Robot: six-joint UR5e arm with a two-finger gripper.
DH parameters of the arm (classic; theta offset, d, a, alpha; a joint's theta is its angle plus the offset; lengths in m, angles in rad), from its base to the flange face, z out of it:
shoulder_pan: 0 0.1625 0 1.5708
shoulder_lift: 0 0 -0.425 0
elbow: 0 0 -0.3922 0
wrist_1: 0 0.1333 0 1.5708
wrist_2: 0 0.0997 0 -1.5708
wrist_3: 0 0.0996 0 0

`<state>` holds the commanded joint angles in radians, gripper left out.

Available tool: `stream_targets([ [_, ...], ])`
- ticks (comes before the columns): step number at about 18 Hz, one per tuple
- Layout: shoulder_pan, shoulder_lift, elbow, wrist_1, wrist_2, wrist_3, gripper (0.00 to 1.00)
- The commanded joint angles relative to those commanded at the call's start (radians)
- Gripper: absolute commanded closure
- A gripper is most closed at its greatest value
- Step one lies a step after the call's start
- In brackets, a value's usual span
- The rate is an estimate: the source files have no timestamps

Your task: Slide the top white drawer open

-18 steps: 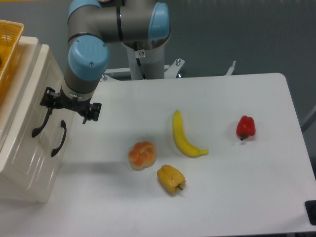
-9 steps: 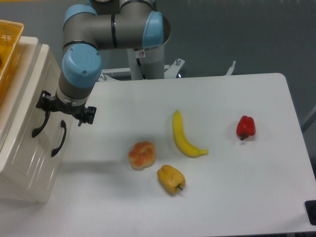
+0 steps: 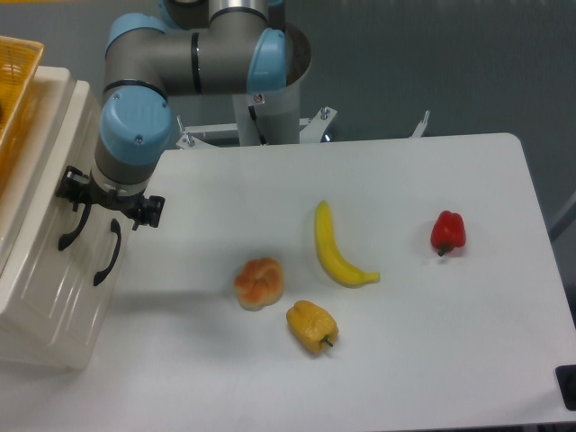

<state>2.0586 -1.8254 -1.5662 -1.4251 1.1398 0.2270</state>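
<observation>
The top white drawer (image 3: pixel 43 236) is the strip of the cream cabinet front nearest the cabinet's top, at the left edge of the view. Its curved black handle (image 3: pixel 72 227) sits flush against a front that looks pushed in. To the right is the second drawer's black handle (image 3: pixel 106 254). My gripper (image 3: pixel 109 202) hangs open right at the cabinet front, above the upper ends of both handles. One fingertip (image 3: pixel 69 186) lies left of the top handle's upper end, the other (image 3: pixel 149 212) right of the second handle. Nothing is held.
A yellow woven basket (image 3: pixel 16 85) rests on top of the cabinet. On the white table (image 3: pixel 468 342) lie an orange round fruit (image 3: pixel 259 283), a yellow pepper (image 3: pixel 311 327), a banana (image 3: pixel 337 247) and a red pepper (image 3: pixel 447 231). The arm's base (image 3: pixel 270 108) stands at the back.
The arm has swung left, carrying the open gripper closer to the cabinet front and over the handles. The drawers and the fruits have not moved.
</observation>
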Motion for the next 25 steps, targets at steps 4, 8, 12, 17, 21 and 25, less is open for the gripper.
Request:
stream_targets([
  [4, -0.005, -0.017, 0.000, 0.008, 0.000, -0.002, 0.00],
  [8, -0.005, -0.026, 0.000, 0.008, 0.002, 0.000, 0.00],
  [12, -0.005, -0.032, 0.000, 0.008, 0.006, 0.002, 0.00],
  [17, 0.005, -0.032, 0.000, 0.012, 0.017, 0.008, 0.00],
  [21, 0.011, -0.031, 0.000, 0.011, 0.046, 0.011, 0.00],
  [25, 0.029, -0.029, 0.000, 0.012, 0.048, 0.014, 0.00],
])
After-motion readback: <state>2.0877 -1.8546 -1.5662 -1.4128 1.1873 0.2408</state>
